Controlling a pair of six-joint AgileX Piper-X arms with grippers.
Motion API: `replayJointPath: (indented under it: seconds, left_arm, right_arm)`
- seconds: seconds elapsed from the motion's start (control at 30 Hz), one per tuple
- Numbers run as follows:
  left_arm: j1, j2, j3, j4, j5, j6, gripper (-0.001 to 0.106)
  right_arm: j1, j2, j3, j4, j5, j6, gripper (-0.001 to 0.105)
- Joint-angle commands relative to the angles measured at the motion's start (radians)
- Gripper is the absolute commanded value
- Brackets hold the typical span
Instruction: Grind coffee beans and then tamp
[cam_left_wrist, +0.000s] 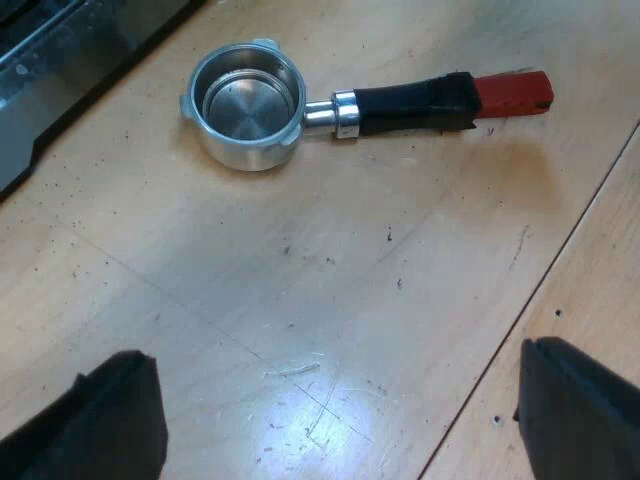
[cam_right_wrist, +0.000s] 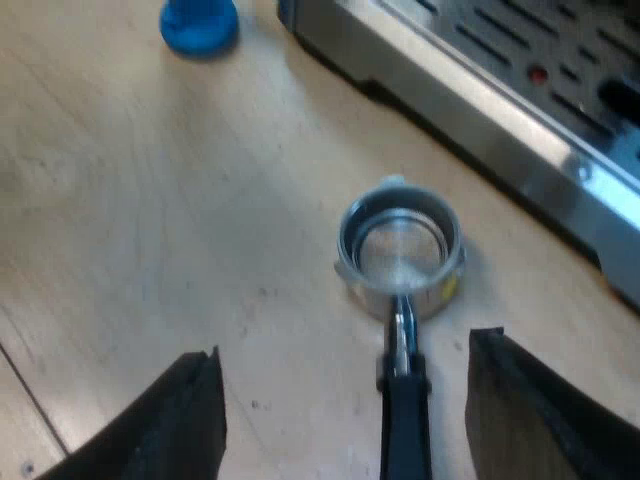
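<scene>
lying loose on the counter (cam_left_wrist: 300, 300) by the espresso machine (cam_left_wrist: 60, 70), the stiff, likely heavy metal holder (cam_left_wrist: 345, 112) is best taken at its dark handle (cam_left_wrist: 415, 100); left tool (cam_left_wrist: 340, 420) and right tool (cam_right_wrist: 345, 352) are spread.

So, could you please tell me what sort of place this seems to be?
Probably a coffee-making station on a wooden table: an espresso machine stands on it, a loose metal holder with an empty basket lies beside the machine, and a blue tamper stands nearby.
</scene>
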Motion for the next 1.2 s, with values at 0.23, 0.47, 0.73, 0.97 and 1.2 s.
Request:
replayJointPath:
  seconds: [0.23,0.47,0.73,0.97,1.2]
  left_arm:
    - [-0.005,0.002,-0.035,0.003,-0.118,-0.071,0.075]
    - [0.031,0.006,-0.111,0.003,-0.256,-0.095,0.075]
    - [0.289,0.122,-0.155,-0.01,-0.27,-0.052,0.075]
    - [0.308,0.232,-0.155,-0.033,-0.278,-0.045,0.075]
    - [0.31,0.446,-0.155,-0.075,-0.315,-0.045,0.075]
  right_arm:
    - [0.0,-0.001,0.157,-0.39,-0.007,-0.082,0.063]
    - [0.0,-0.001,0.222,-0.529,-0.063,-0.082,0.063]
    - [0.0,0.028,0.227,-0.592,-0.119,-0.107,0.063]
    - [0.0,0.088,0.227,-0.664,-0.14,-0.158,0.063]
    - [0.0,0.121,0.227,-0.673,-0.163,-0.2,0.063]
